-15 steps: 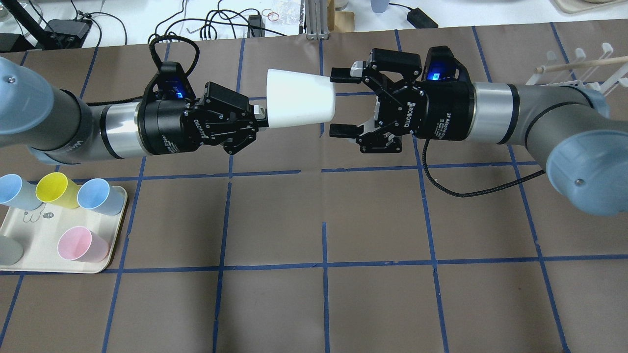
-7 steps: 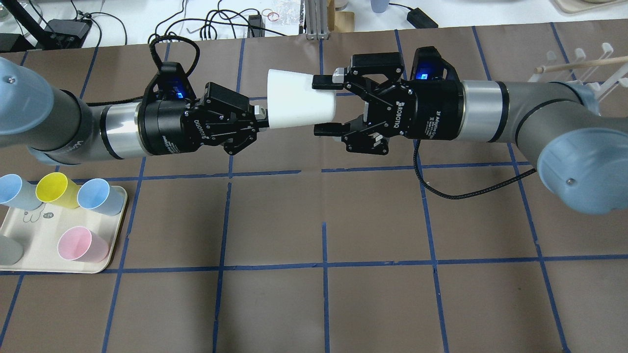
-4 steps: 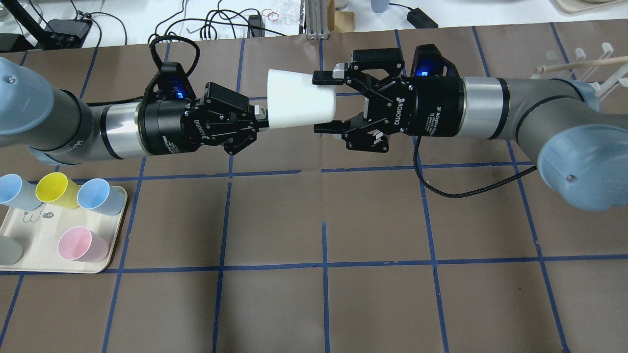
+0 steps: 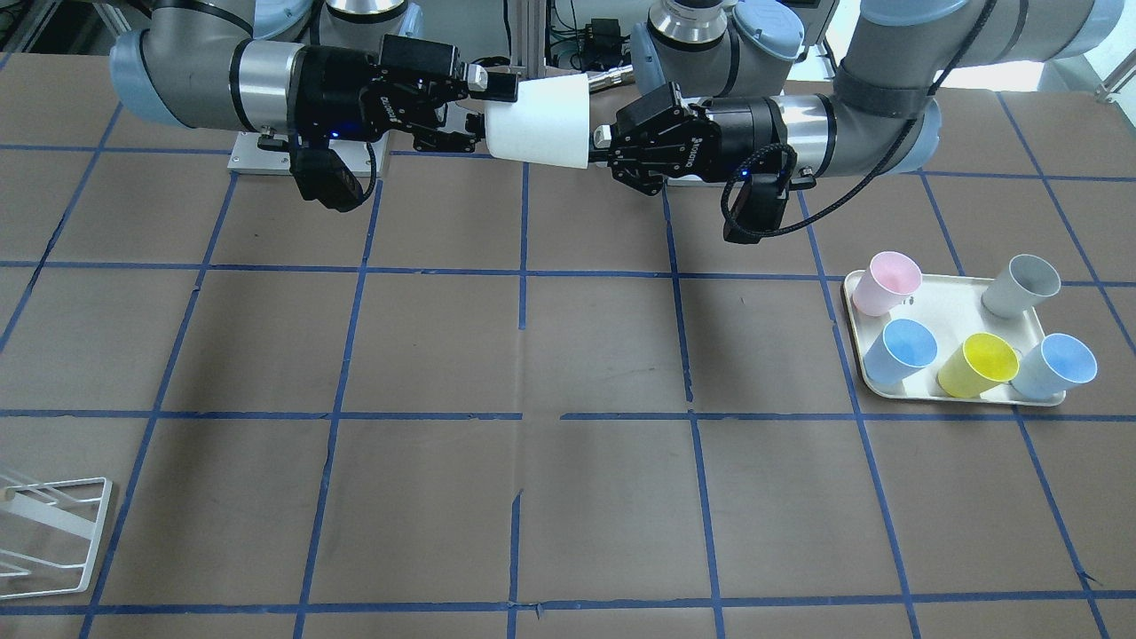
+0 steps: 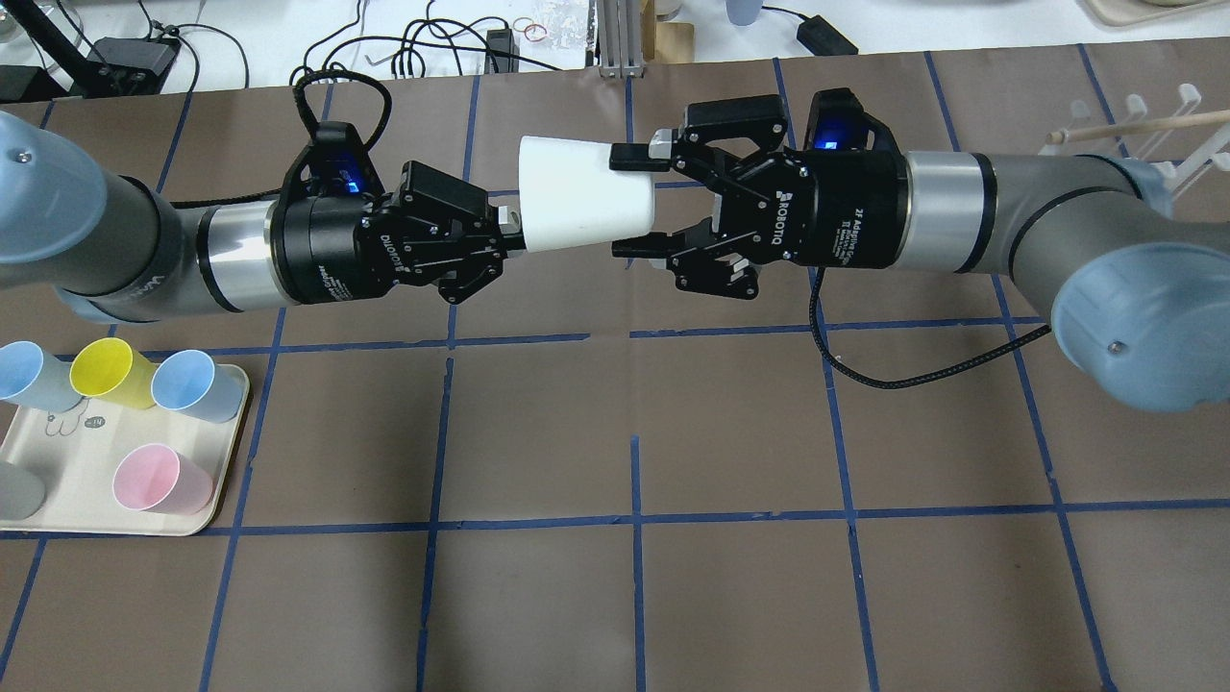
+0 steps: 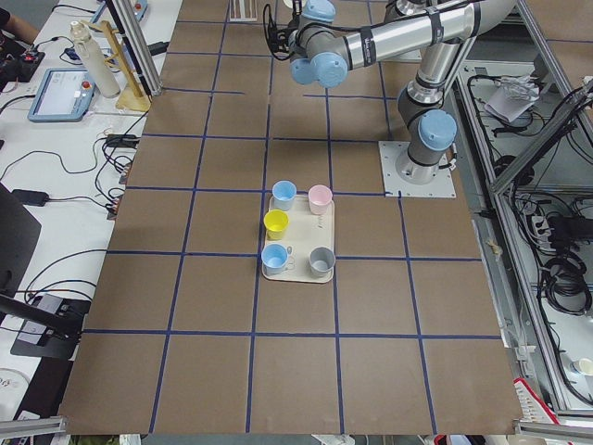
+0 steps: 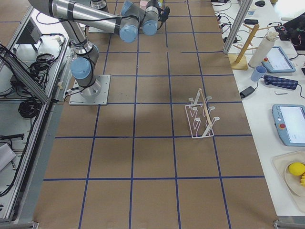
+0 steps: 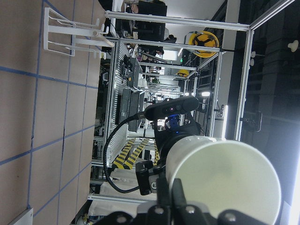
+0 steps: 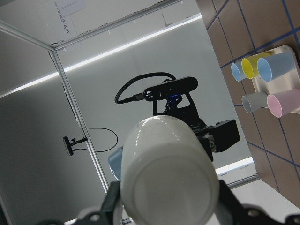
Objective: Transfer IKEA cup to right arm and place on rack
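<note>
The cup (image 5: 586,197) is in the air above the far middle of the table (image 5: 634,577), lying on its side between the two arms. Its wide mouth points to the left and its narrow bottom to the right.

The left gripper (image 5: 509,219) has its fingers pressed together on the rim, one inside the mouth and one outside, and so it carries the cup alone. The right gripper (image 5: 636,204) is around the narrow end with its fingers apart, one on the far side of the wall and one on the near side. The far finger seems to touch. At the near finger a thin gap seems to show (the right wrist view is too close to settle this), so I judge that it does not clamp yet.

My judgement is that the task is at the middle of the handover. The pick-up is done. Three steps are left: the right fingers must close firmly, the left fingers must let go, and the right arm must carry the cup to the rack (image 7: 204,110), which stands far to the right with nothing on it. The tray (image 5: 58,461) with the coloured cups (image 5: 108,370) is at the near left.
</note>
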### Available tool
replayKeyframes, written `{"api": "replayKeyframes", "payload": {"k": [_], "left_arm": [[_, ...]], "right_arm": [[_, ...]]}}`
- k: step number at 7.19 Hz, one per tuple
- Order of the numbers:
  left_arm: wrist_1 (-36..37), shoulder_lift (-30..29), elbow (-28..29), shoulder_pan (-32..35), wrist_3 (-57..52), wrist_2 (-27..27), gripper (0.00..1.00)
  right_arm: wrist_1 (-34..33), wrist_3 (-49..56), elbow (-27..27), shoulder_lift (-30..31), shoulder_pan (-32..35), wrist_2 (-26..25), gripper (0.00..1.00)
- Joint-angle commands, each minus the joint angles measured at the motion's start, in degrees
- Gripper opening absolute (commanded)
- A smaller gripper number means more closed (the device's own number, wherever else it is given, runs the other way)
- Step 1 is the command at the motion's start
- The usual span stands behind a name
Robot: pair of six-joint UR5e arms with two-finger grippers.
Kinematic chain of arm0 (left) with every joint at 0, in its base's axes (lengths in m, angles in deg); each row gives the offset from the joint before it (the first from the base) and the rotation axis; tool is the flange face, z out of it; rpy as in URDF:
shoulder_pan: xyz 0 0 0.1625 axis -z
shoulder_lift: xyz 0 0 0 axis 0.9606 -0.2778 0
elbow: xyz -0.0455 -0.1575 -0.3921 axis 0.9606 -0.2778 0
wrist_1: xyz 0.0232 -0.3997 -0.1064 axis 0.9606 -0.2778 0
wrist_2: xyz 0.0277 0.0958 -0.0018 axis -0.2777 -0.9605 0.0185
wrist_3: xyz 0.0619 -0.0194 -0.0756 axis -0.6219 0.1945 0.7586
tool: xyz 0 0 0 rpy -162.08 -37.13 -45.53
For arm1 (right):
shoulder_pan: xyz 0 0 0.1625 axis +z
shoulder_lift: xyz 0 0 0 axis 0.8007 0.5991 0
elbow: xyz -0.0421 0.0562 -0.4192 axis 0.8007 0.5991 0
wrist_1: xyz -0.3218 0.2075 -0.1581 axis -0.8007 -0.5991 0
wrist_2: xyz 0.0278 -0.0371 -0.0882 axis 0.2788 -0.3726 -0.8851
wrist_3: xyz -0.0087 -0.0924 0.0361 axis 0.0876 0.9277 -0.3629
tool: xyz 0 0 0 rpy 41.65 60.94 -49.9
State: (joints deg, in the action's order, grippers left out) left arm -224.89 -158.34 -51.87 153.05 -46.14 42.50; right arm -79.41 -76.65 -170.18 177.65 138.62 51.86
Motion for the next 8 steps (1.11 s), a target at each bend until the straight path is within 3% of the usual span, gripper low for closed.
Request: {"api": "replayKeyframes", "payload": {"k": [1, 2, 3, 5, 8], "left_arm": [[0.0, 0.07, -0.01, 0.01, 0.0, -0.01, 0.0], [0.0, 0.07, -0.01, -0.08, 0.09, -0.01, 0.17], [0.0, 0.07, -0.01, 0.01, 0.52, -0.01, 0.59], [0.0, 0.15, 0.08, -0.08, 0.61, -0.01, 1.0], [0.17, 0.16, 1.3, -1.56, 3.4, -0.79, 1.0]], "right_arm": [[0.04, -0.04, 0.01, -0.05, -0.09, -0.08, 0.48], [0.04, -0.04, 0.01, -0.05, -0.35, -0.17, 0.42], [-0.04, -0.04, 0.1, -0.05, -0.44, -0.17, 0.35], [-0.31, -0.13, 0.36, -0.05, -0.87, -0.26, 0.25], [0.04, -0.66, 2.2, 0.04, -9.46, -4.27, 0.23]]}}
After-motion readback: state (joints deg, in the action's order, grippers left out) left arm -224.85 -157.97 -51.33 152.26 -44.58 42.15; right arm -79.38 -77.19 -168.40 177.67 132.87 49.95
